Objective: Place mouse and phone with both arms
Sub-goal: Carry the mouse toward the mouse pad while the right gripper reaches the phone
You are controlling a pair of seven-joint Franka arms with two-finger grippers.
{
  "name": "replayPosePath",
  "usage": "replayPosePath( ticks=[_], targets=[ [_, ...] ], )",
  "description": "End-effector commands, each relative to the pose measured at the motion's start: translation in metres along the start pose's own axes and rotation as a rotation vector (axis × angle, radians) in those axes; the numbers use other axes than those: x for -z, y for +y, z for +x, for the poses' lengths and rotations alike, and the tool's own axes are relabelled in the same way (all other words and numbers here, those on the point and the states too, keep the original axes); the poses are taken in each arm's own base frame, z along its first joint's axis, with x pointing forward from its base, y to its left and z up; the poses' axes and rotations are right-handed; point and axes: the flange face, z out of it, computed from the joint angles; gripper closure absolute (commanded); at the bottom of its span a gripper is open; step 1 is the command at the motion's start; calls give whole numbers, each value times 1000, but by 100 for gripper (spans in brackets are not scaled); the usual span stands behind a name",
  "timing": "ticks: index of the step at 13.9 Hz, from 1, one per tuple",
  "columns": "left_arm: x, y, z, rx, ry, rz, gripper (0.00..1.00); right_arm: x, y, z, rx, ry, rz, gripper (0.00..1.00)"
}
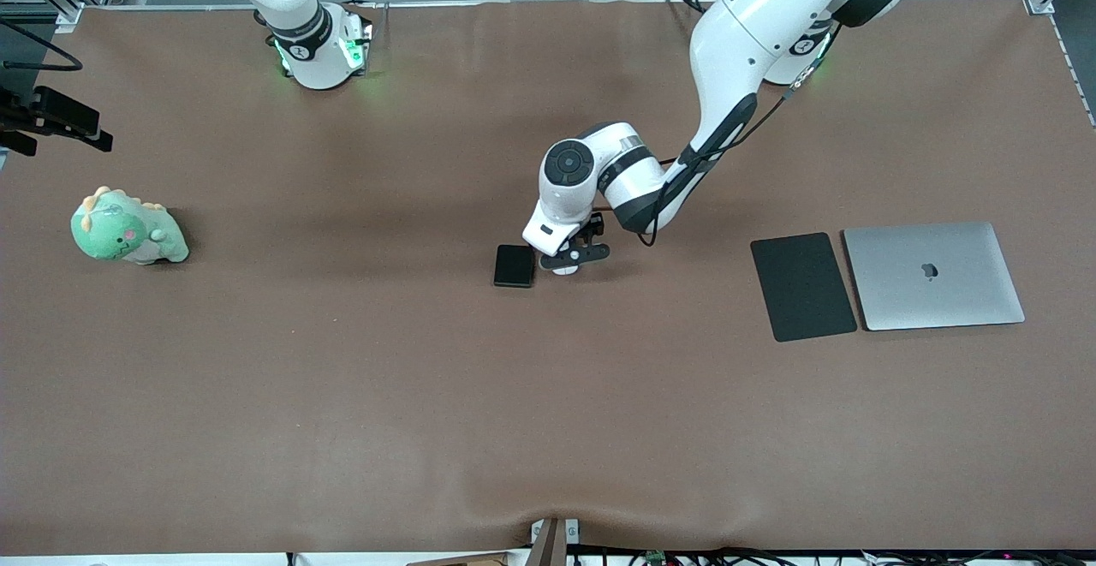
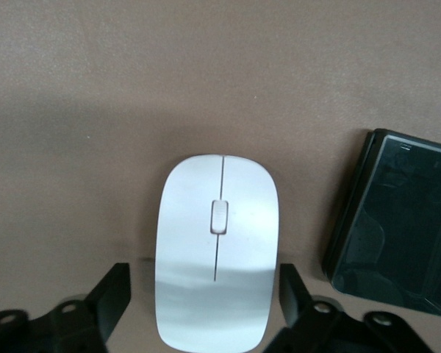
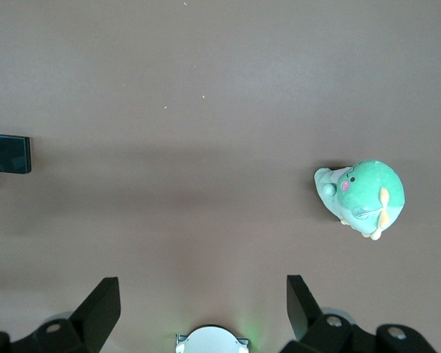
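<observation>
The white mouse lies on the brown table, near its middle. The black phone lies flat right beside it, toward the right arm's end; it also shows in the left wrist view and small in the right wrist view. My left gripper is low over the mouse and hides most of it in the front view. In the left wrist view the left gripper is open, one finger on each side of the mouse with a gap at both. My right gripper is open and empty, high above its own base.
A flat black mouse pad and a closed silver laptop lie side by side toward the left arm's end. A green plush dinosaur sits at the right arm's end, also in the right wrist view. My black right gripper juts in there.
</observation>
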Motion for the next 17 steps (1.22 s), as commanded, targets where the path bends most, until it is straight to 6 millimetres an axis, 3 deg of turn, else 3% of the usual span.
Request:
replayPosePath(
  ticks=[1,3,6,7,9,12,14,15,17],
  targets=[
    [-5,5,0,23,28,-16,26,3,-3,0,3,1,5,0],
    [-4,5,1,23,30,-19,35,-7,-14,8,22,-15,19,0],
    [1,4,4,25,36,-17,50,-43,-70,43,118,-34,51,0],
    [2,1,7,27,36,-10,51,-61,-95,60,153,-23,85,0],
    [25,-12,23,39,53,29,54,-112,-157,91,238,-34,78,0],
    [87,-51,65,37,120,87,54,-140,-196,103,285,-31,93,0],
    [122,-94,92,13,151,102,54,-169,-256,100,388,-43,66,0],
    [136,-121,104,-7,162,117,53,-188,-294,93,440,-52,45,0],
    [154,-177,129,-54,162,144,53,-243,-322,99,462,-110,0,0]
  ],
)
